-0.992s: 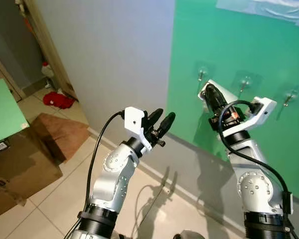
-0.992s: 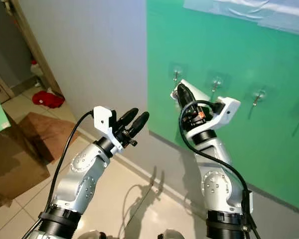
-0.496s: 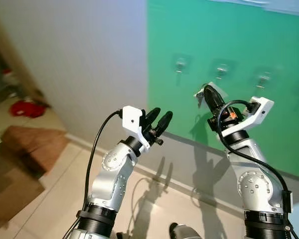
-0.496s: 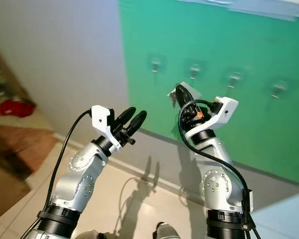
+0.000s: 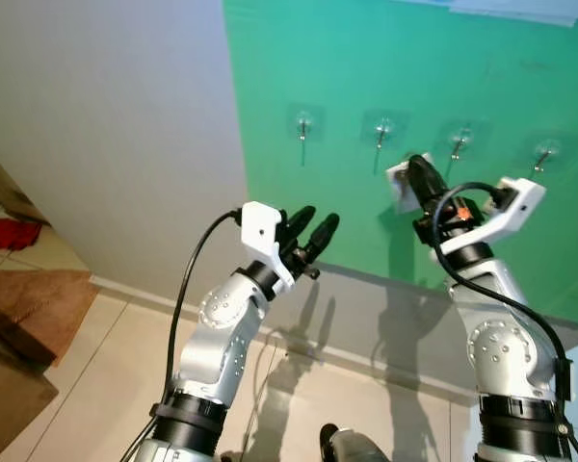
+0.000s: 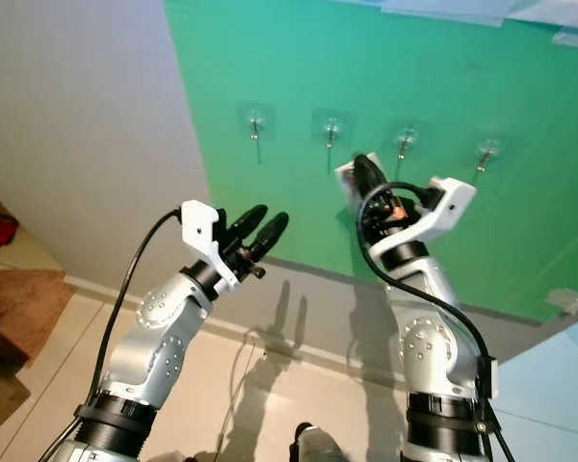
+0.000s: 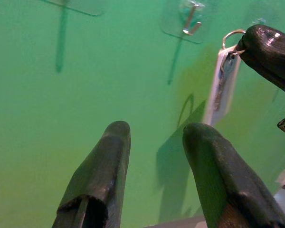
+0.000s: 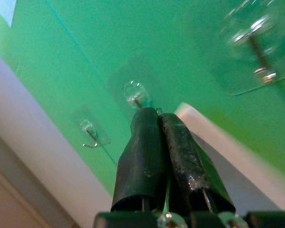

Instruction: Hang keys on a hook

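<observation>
Gripping item: right gripper [image 5: 419,178], fingers pressed together on the keys [image 7: 223,80], pinched at the top so the split ring [image 7: 232,34] stands free above the fingertips, presumably left exposed so it can be slipped over a hook. A pale flat tag hangs below the ring, a little clear of the wall.

Location of keys: raised before the green wall panel [image 5: 347,67], between the second hook [image 5: 382,127] and the third hook [image 5: 459,137] of the row and slightly lower; the second lies at about 11 o'clock from the fingertips, the third at about 1 o'clock. Ring not yet on any hook. In the right wrist view a clear adhesive hook [image 8: 135,97] sits just beyond the fingertips.

Right arm pose: elbow bent, forearm rising steeply, wrist cocked forward so the fingers point at the panel; white camera bracket at 3 o'clock of the wrist.

Second item: left gripper [image 5: 310,234], fingers parted, holding nothing. Raised at chest height, pointing toward 1 o'clock at the panel, well apart from the keys; likely held up only to keep clear.

Further fittings: first hook [image 5: 303,125] at 10 o'clock from the keys; fourth hook [image 5: 543,151] at 2 o'clock. Grey wall [image 5: 106,115] to 9 o'clock; tiled floor [image 5: 96,385] below.
</observation>
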Tool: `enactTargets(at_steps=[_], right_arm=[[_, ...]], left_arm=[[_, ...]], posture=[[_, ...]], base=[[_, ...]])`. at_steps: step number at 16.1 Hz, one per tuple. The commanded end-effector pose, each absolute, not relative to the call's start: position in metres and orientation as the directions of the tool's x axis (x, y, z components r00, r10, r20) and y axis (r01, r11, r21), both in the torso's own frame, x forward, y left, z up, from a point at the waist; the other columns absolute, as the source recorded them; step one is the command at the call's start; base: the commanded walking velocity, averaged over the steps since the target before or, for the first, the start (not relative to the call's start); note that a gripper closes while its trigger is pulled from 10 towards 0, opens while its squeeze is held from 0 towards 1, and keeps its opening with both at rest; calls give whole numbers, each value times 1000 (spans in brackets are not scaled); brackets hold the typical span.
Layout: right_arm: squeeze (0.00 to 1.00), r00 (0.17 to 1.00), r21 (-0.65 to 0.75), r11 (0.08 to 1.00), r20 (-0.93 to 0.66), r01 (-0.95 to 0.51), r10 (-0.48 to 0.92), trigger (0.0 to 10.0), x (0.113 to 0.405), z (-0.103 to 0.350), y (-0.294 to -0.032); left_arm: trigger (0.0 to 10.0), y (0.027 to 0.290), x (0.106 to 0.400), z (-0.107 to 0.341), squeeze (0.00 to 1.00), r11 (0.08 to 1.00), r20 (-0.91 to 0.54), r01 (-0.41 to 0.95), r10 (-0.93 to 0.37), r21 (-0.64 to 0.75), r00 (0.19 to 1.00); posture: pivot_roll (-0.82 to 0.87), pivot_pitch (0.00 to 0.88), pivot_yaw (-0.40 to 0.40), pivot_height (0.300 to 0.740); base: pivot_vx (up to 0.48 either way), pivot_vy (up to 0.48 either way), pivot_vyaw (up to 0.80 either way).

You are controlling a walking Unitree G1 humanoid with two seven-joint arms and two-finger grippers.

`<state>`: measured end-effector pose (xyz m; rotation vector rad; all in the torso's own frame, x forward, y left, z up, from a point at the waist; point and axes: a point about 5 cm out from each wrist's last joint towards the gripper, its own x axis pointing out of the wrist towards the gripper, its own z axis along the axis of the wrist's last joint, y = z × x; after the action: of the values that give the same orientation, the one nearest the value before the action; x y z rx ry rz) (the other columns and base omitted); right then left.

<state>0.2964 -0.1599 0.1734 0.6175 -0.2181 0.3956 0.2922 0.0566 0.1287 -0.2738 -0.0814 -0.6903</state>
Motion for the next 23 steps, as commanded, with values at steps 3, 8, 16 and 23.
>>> enactTargets(at_steps=[3, 8, 16, 23], right_arm=[[0, 885, 515, 721, 318, -463, 340, 10000, 297, 175, -156], [0, 880, 518, 713, 319, -473, 352, 10000, 296, 173, -156], [0, 906, 556, 718, 304, -419, 294, 10000, 304, 176, -162], [0, 899, 554, 710, 318, -434, 302, 10000, 302, 177, -164]], left_arm=[[10000, 55, 291, 133, 0, 730, 175, 655, -631, -195, 756], [10000, 53, 290, 135, 0, 723, 181, 665, -640, -186, 746], [10000, 51, 288, 138, 0, 714, 187, 678, -652, -176, 735], [10000, 49, 285, 140, 0, 702, 193, 690, -662, -180, 724]], posture=[[-102, 76, 11, 740], [-98, 72, 6, 740], [-94, 81, 6, 740], [-90, 85, 3, 740]], base=[[0, 0, 0], [0, 0, 0], [0, 0, 0], [0, 0, 0]])
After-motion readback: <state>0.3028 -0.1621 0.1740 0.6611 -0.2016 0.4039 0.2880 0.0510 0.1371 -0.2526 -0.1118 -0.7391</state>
